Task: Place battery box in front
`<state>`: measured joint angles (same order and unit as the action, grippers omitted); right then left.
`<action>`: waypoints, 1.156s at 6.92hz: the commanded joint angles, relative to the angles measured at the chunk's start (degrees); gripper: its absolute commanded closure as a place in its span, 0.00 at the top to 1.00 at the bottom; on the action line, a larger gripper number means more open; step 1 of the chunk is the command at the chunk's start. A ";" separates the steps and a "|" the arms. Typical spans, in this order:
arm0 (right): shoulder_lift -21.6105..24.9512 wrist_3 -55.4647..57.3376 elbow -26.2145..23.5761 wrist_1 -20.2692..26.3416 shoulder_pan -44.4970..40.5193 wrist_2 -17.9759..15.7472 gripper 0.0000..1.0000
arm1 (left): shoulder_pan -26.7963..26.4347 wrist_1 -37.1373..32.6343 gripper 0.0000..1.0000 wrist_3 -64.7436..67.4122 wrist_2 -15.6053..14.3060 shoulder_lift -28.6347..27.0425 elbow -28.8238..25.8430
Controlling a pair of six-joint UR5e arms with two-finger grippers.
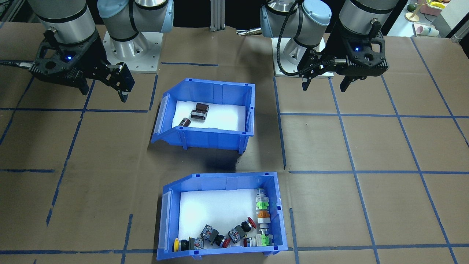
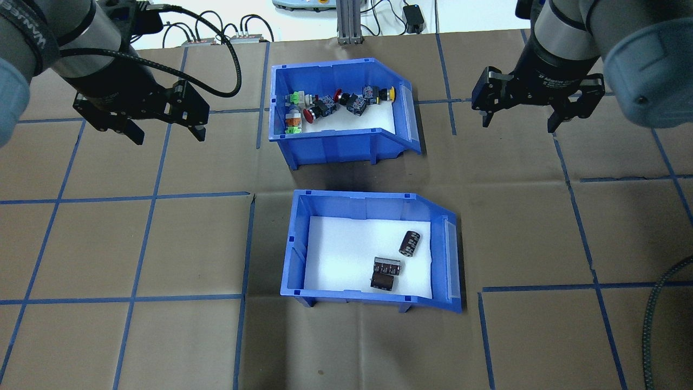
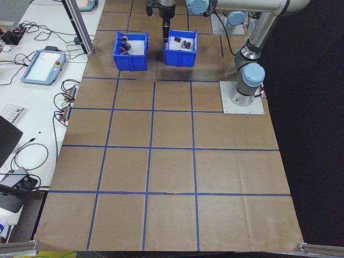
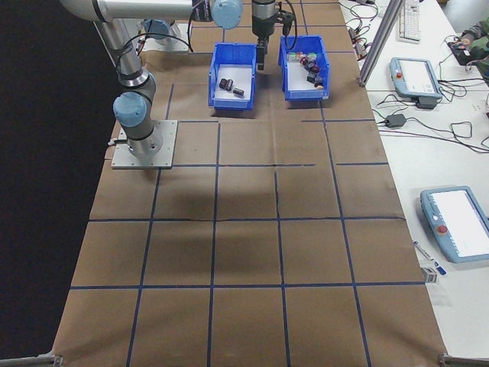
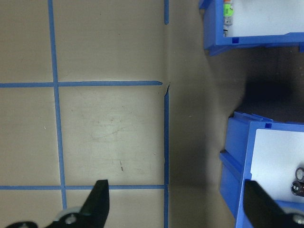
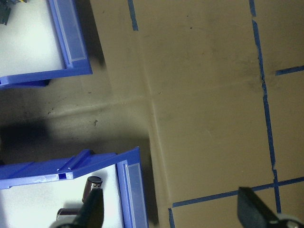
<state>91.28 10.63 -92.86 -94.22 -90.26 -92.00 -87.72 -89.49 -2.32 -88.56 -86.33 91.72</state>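
Observation:
The battery box (image 2: 373,208) is a blue bin with white foam and three dark cells (image 2: 386,266), sitting mid-table on the robot's side of the other bin. In the front-facing view the battery box (image 1: 210,138) is the upper bin. My left gripper (image 2: 165,132) hangs open and empty over bare paper to the left of both bins. My right gripper (image 2: 518,124) is also open and empty, to the right of them. The left wrist view shows the battery box (image 5: 237,161) at the lower right. The right wrist view has it (image 6: 71,166) at the lower left.
A second blue bin (image 2: 335,146) with colourful push-button switches (image 2: 325,105) sits just beyond the battery box, toward the operators' side. Brown paper with a blue tape grid (image 2: 151,197) covers the table. Tablets and cables (image 4: 447,222) lie on the side bench.

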 commanded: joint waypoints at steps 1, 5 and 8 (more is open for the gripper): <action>-0.14 -0.09 0.05 0.18 0.00 -0.02 1.00 | 0.00 0.02 1.00 0.04 0.05 -0.07 -0.22; -0.05 -0.17 0.05 0.18 0.00 -0.20 1.00 | 0.00 0.10 1.00 0.04 -0.04 0.11 0.21; -2.06 -3.40 0.66 -0.17 -0.09 0.33 1.00 | 0.00 0.19 1.00 -0.14 0.14 0.11 0.56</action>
<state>90.53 9.37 -92.51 -94.12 -90.29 -92.05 -87.72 -89.31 -2.42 -88.45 -86.37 92.04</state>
